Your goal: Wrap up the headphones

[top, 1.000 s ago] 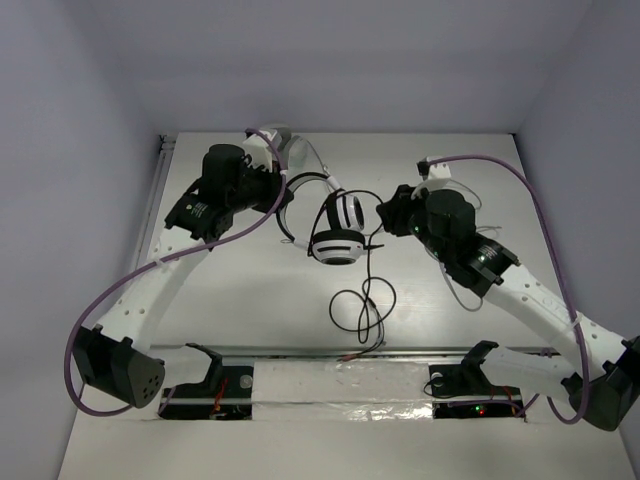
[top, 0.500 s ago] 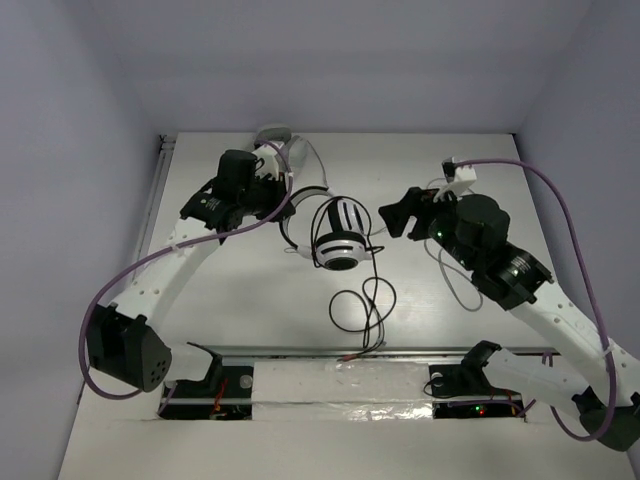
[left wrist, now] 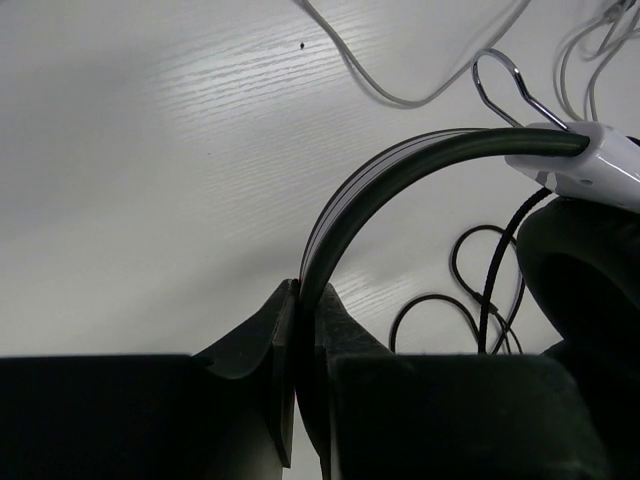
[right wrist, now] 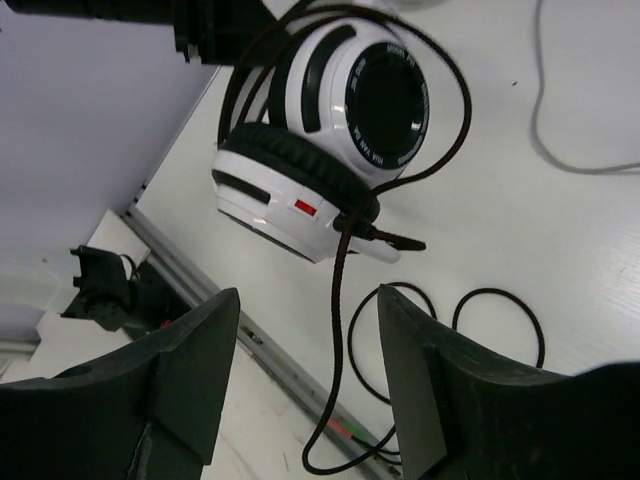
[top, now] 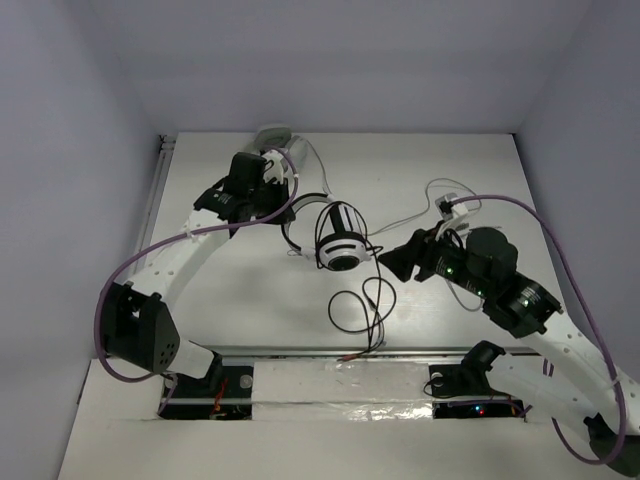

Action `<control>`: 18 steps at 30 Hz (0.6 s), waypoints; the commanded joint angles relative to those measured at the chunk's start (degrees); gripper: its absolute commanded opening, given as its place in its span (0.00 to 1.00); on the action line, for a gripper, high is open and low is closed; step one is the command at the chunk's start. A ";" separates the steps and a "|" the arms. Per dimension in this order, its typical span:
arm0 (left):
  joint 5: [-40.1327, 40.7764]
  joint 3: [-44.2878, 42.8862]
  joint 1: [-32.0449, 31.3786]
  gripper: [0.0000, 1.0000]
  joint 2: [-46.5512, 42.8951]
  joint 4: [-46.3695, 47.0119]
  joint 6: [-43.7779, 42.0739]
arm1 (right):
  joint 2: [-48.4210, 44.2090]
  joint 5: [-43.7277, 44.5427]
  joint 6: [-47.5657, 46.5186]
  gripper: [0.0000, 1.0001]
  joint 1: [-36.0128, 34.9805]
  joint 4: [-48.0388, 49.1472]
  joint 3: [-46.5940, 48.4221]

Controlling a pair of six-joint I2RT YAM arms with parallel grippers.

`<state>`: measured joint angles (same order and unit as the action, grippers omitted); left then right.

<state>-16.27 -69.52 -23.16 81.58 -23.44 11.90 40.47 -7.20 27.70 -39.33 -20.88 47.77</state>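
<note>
No word or number is coming out clearly in any of the views. In the right wrist view, in the upper middle of the frame, the headphones (right wrist: 320, 140) are showing a line of small pale letters. These letters are running around the black ring (right wrist: 353, 120) of the earcup that is facing the camera, but they are too small and too tilted to be read with certainty. A small red rectangle (right wrist: 305, 208) is sitting on the white shell of the lower earcup; whether it is carrying any writing, I cannot tell. The top view and the left wrist view are giving nothing readable.
</note>
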 commanded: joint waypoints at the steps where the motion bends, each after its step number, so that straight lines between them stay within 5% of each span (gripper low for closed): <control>1: -2.01 -5.01 -0.05 0.00 -1.25 3.58 2.69 | 1.37 -4.49 1.74 0.64 0.40 2.16 -1.80; 10: -2.53 -4.23 -0.05 0.00 -2.83 3.84 3.13 | 6.63 -8.35 4.55 0.59 0.40 8.57 -4.79; 11: -2.54 -4.05 -0.05 0.00 -2.92 3.84 3.13 | 6.90 -8.79 4.90 0.53 0.40 9.19 -4.88; 12: -2.45 -3.53 -0.05 0.00 -3.09 3.84 2.95 | 6.82 -8.79 4.99 0.31 0.40 10.06 -4.70; 15: -1.83 -2.47 -0.05 0.00 -3.62 3.49 2.78 | 5.94 -3.99 4.73 0.00 0.40 9.03 -2.16; 18: -2.01 -1.42 -0.05 0.00 -4.58 3.40 2.51 | 5.41 4.52 4.12 0.00 0.40 5.79 1.26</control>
<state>-16.03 -71.02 -23.16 81.41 -22.94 12.40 47.24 -10.66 32.21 -39.33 -16.47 43.86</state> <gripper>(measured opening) 0.044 0.041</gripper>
